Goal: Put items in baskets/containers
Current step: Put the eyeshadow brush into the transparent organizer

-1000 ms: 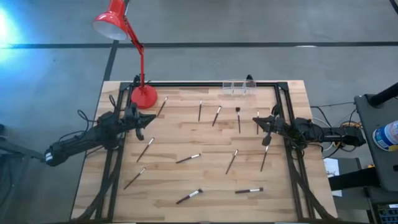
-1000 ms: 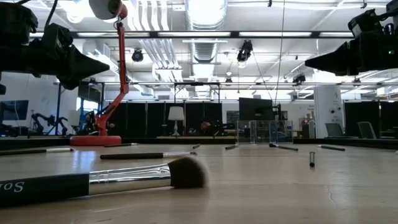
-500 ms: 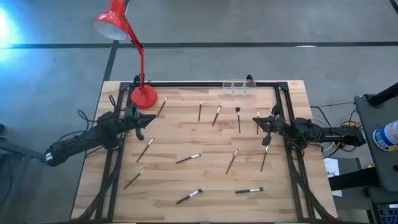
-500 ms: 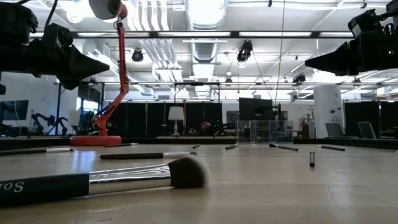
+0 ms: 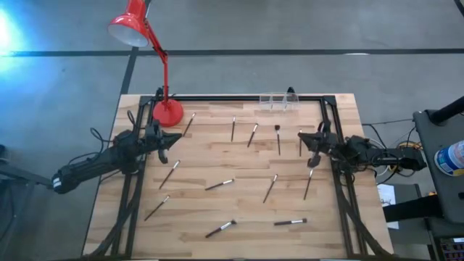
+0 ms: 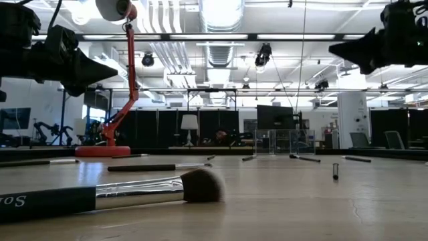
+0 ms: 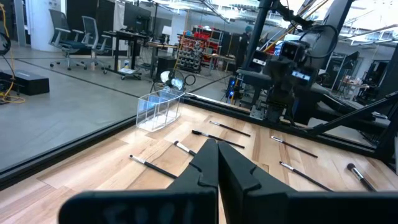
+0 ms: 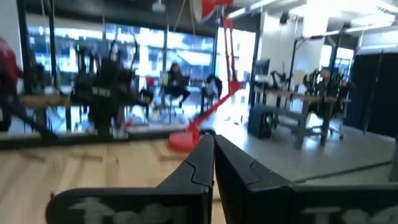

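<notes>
Fingers of both grippers, left (image 5: 176, 137) and right (image 5: 302, 137), closed, empty, above table (image 5: 217, 156).

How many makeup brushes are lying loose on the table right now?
12 brushes: five in the far row, four across the middle, three nearest the front. More may be hidden.

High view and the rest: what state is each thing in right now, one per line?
Left gripper: jaws shut, empty, raised above the table's left side.
Right gripper: jaws shut, empty, raised above the right side.
Makeup brushes: lying flat, scattered over the table.
Clear organiser: upright at the far edge, no brushes visible in it.
Red desk lamp: standing at the far left corner.
</notes>
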